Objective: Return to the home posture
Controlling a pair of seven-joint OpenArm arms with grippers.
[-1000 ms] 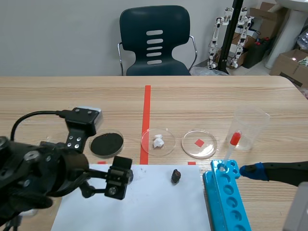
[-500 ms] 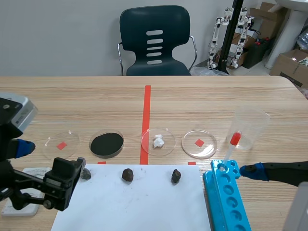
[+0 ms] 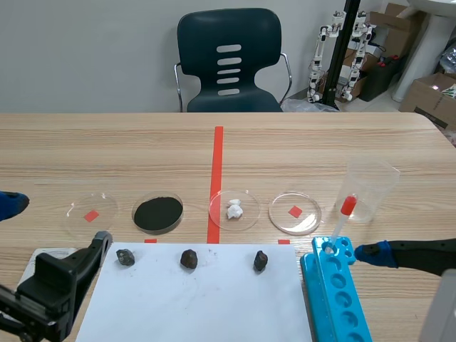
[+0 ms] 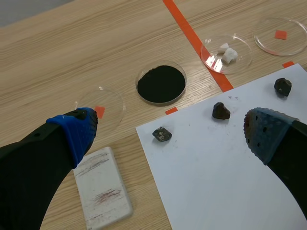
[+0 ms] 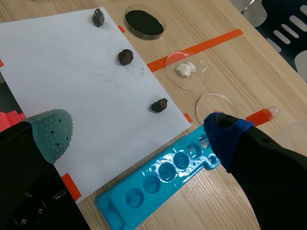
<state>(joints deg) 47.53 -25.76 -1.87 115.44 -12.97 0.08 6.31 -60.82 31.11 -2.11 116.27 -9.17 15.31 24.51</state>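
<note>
My left gripper (image 4: 168, 133) hangs open above the near left part of the table, with nothing between its fingers. Under it lie a white sheet of paper (image 4: 225, 177) and the leftmost of three dark rocks (image 4: 162, 134). In the scene view the left arm (image 3: 50, 296) sits low at the front left corner. My right gripper (image 5: 136, 133) is open too and holds nothing; it is above the paper (image 5: 72, 72) and a blue well tray (image 5: 163, 177). One of its blue fingertips (image 3: 372, 252) shows beside the tray (image 3: 335, 296).
Three rocks (image 3: 189, 258) lie along the paper's far edge. Behind them stand several petri dishes: one with a red square, one with black powder (image 3: 157, 212), one with white lumps (image 3: 234, 209), one with a red square. A red-bulbed dropper (image 3: 340, 221) stands in the tray before a beaker (image 3: 370, 189). A white slab (image 4: 103, 189) lies left of the paper.
The left arm has drawn back toward the front left corner, uncovering the rocks and the left dishes. The right arm has not moved.
</note>
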